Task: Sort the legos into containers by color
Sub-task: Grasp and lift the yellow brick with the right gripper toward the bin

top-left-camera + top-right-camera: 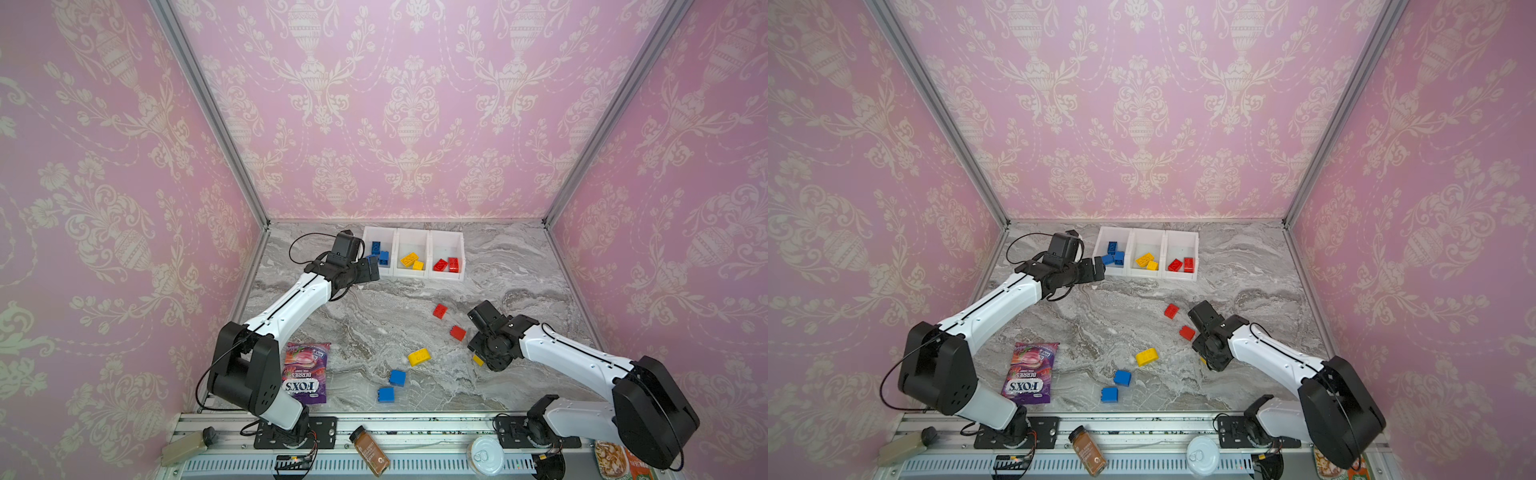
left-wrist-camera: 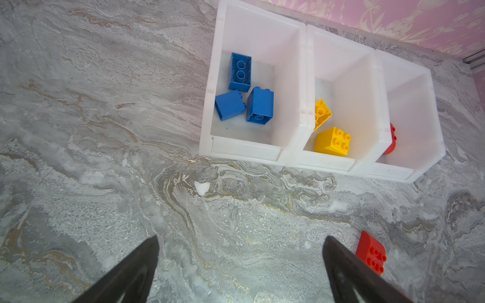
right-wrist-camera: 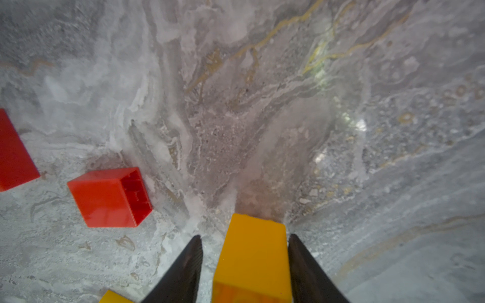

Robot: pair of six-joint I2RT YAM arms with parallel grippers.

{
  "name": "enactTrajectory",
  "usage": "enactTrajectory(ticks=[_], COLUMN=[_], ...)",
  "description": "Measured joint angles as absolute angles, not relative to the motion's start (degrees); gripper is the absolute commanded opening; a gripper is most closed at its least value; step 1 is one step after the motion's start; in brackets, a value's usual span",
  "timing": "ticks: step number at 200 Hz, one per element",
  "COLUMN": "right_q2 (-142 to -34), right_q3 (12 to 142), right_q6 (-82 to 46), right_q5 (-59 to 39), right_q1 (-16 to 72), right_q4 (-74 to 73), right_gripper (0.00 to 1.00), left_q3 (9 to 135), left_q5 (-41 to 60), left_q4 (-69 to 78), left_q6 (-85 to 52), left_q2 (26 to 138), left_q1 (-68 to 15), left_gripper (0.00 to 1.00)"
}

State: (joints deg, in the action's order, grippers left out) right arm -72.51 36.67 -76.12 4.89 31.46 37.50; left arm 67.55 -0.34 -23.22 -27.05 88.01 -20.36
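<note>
Sweets in a purple bag (image 1: 306, 372) lie at the table's (image 2: 105, 131) front left, beside the left arm's base. Further back, the left gripper (image 2: 241, 237) hangs over bare table just in front of the bins (image 2: 305, 78). Its fingers are spread wide with nothing between them, and only their dark tips show in the wrist view.

In both top views this gripper overlaps the leftmost bin's near corner, so the blue bricks (image 2: 259, 109) inside are partly hidden from above. The left wrist view shows three, one with its hollow underside up. The middle bin holds two yellow bricks (image 1: 411, 261); in the left wrist view one is half behind the dividing wall. The right bin holds two red bricks (image 1: 446, 264), of which that wrist view catches only a sliver.

On the open table lie two loose blue bricks (image 1: 397, 377) near the front, then a long yellow brick (image 1: 419, 356), then two loose red bricks (image 1: 439, 310).

Just right of those, the right gripper (image 3: 245, 235) is down at the table. From above its body hides nearly all of a small yellow brick (image 3: 253, 257). Its wrist view shows the fingers partway together on either side of this brick, one close against it, with a strip of table showing beside the other. One red brick and a yellow corner are cut off at that picture's edge.
</note>
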Motion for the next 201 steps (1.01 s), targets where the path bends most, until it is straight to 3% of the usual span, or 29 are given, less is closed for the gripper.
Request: enactTrajectory(ticks=[47,145,201], right_q2=[-72.53,-73.52,-86.39], right_q3=[36.80,49.25,65.69], right_q6=[-75.02,-67.31,-57.58], right_q5=[4.25,4.84,4.64], right_q1=[31.46,31.48,31.46], right_q4=[37.34,41.04,40.18], right_gripper=[0.29,0.27,0.28], left_q3=[65.45,56.51,51.29], left_q5=[-0.34,-0.30,1.34], left_q4=[-23.20,-22.39,-19.27], left_q6=[-27.07,-27.55,-29.15], left_q2=[85.86,80.18,79.37], left_q1=[-19.42,-17.30,-17.04], left_gripper=[0.99,0.99,0.99])
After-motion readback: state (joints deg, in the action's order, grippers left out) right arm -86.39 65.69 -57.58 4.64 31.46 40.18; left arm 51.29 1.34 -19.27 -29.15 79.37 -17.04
